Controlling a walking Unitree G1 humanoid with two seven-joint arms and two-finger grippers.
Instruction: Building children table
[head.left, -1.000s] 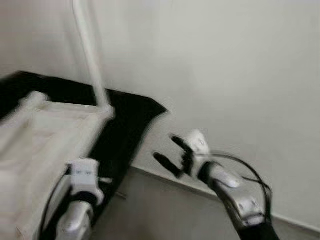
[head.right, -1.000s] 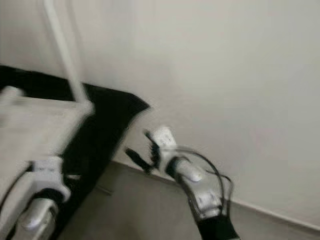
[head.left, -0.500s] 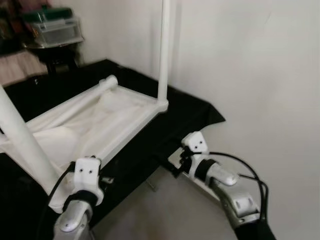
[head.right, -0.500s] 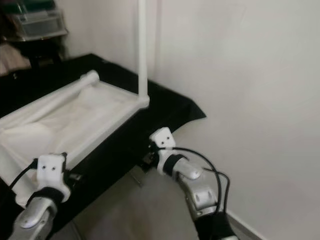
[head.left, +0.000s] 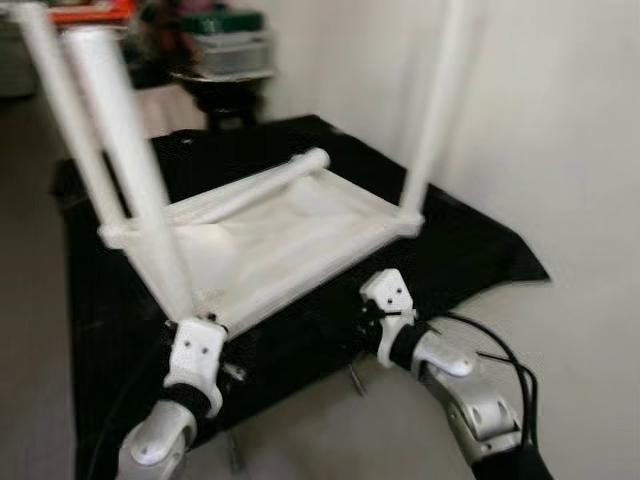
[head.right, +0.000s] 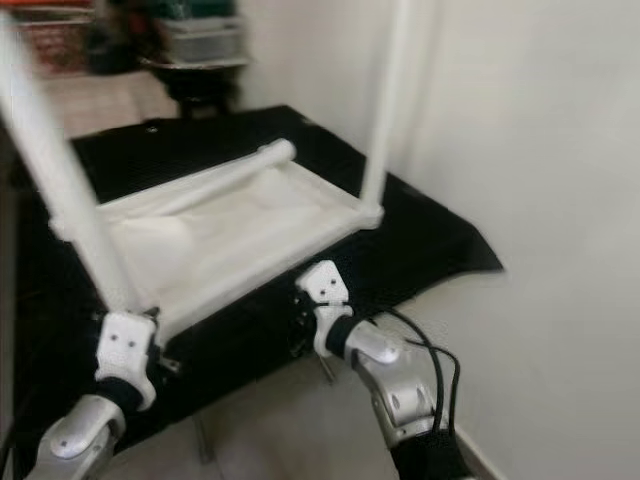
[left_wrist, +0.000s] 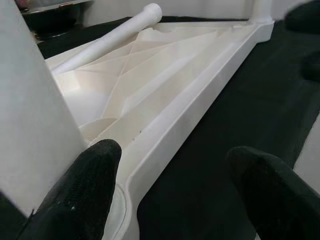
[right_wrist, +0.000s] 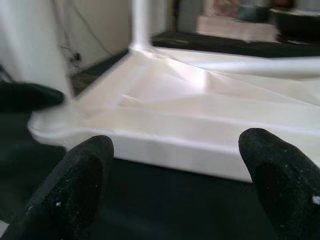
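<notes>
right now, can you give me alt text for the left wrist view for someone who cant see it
Two black fingers of the left gripper, spread open, frame the near edge of an upside-down white plastic children's table lying on a black cloth. One white table leg rises close beside one finger, and a loose leg lies along the far side.

Bare black cloth (head.left: 470, 250) gave open passage along the near rim of the upturned white table (head.left: 290, 225), while its upright legs (head.left: 130, 170) blocked the left gripper (left_wrist: 172, 195) closely and the wall (head.left: 570, 150) hemmed the right side.
</notes>
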